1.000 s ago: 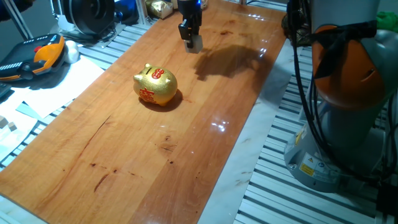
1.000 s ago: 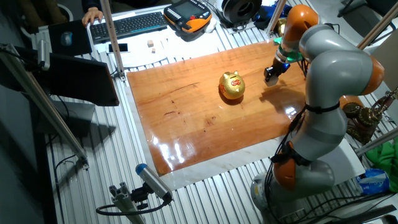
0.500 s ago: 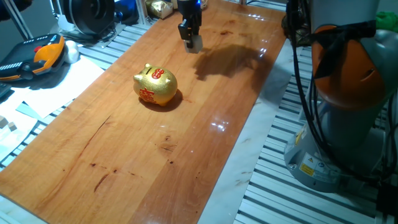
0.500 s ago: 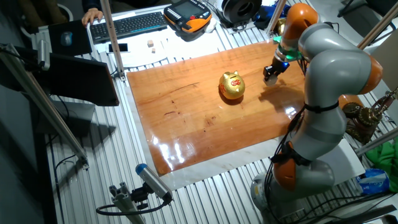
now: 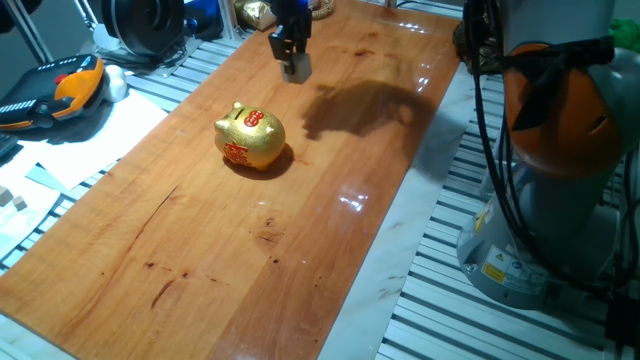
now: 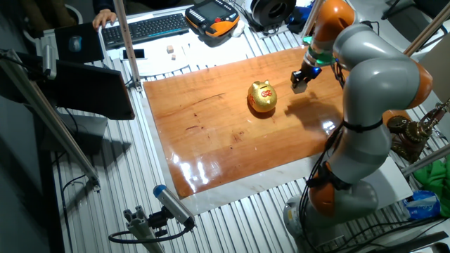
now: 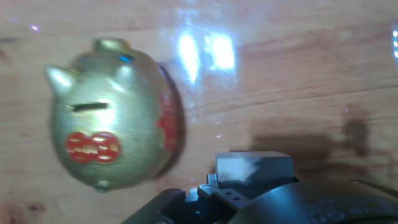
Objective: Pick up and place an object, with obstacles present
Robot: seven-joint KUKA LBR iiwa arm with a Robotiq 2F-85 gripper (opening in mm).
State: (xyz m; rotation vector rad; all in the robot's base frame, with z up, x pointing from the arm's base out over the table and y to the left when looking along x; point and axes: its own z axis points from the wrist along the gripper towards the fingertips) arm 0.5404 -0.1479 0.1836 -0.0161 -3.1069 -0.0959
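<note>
The cube [image 5: 297, 68] is held clenched in the fingers [image 5: 290, 62] above the worktop [image 5: 330, 200], beyond the piggy bank [image 5: 250, 138]; pick-up is judged done, placement outstanding.

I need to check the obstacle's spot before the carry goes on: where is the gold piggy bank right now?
The gold piggy bank stands on the wooden table, toward its left edge in one fixed view, below-left of the raised gripper.
</note>
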